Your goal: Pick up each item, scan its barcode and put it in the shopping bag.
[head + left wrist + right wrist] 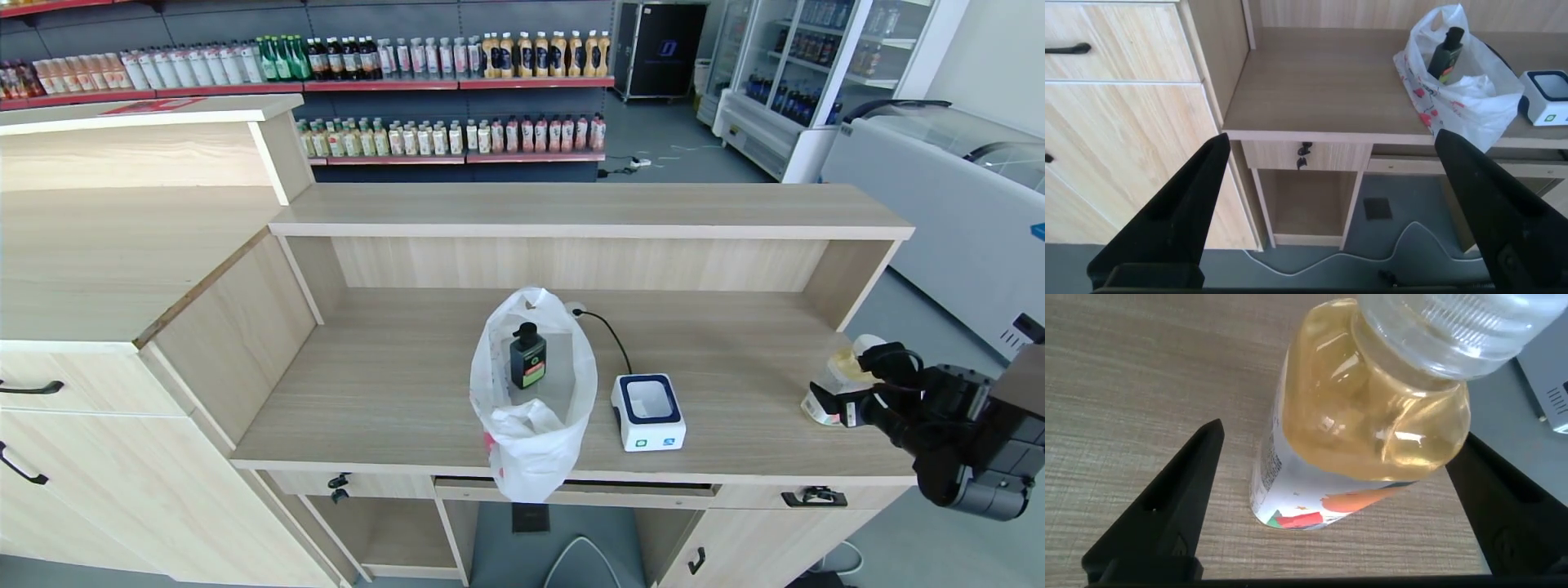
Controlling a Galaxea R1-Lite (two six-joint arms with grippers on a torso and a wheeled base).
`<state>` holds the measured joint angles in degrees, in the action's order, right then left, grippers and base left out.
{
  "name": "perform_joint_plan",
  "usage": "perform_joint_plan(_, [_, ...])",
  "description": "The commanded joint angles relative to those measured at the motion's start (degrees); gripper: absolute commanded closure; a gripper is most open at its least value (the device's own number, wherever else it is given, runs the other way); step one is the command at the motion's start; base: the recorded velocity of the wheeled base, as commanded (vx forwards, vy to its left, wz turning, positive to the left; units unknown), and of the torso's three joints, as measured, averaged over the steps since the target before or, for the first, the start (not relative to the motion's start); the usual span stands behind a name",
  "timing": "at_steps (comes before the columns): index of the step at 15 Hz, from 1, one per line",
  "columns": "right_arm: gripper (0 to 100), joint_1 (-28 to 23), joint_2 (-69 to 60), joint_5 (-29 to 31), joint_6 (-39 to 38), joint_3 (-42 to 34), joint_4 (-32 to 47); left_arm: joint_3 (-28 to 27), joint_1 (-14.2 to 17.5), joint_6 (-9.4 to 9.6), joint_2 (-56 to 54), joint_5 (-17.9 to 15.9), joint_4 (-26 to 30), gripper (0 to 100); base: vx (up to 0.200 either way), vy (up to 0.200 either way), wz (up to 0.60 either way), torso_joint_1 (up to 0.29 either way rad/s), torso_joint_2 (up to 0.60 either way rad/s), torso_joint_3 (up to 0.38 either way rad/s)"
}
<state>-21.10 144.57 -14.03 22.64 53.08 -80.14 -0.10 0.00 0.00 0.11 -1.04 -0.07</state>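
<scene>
The yellow drink bottle (pixel 829 392) stands at the right edge of the wood-grain table (pixel 392 384), between the spread fingers of the right hand (pixel 1337 439). Its red-and-white label is unreadable. Mid-table, the white shopping bag (pixel 531 449) holds a dark bottle (pixel 527 358), with the scanner (pixel 647 412) just beside it. The left hand (pixel 1331 137) hangs wide open, high before the cabinet (pixel 1118 155). Drink shelves (pixel 457 82) and coolers (pixel 784 73) line the room.

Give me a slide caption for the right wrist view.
Open right gripper flanks a standing bottle of yellow drink on the wooden counter.
</scene>
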Motion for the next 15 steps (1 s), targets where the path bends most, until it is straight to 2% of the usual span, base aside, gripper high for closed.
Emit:
perform_joint_plan(1, [0,0.27,1.51,-0.03,0.04,1.15,-0.02,0.01,0.0,0.0,-0.02,-0.02,-0.01,0,0.0,0.0,0.0,0.0,0.0,0.0])
perform_joint_plan(15, [0,1.24,5.72,0.06,0.65,7.39,-0.02,0.01,0.0,0.0,-0.02,-0.02,-0.01,0,0.0,0.0,0.0,0.0,0.0,0.0])
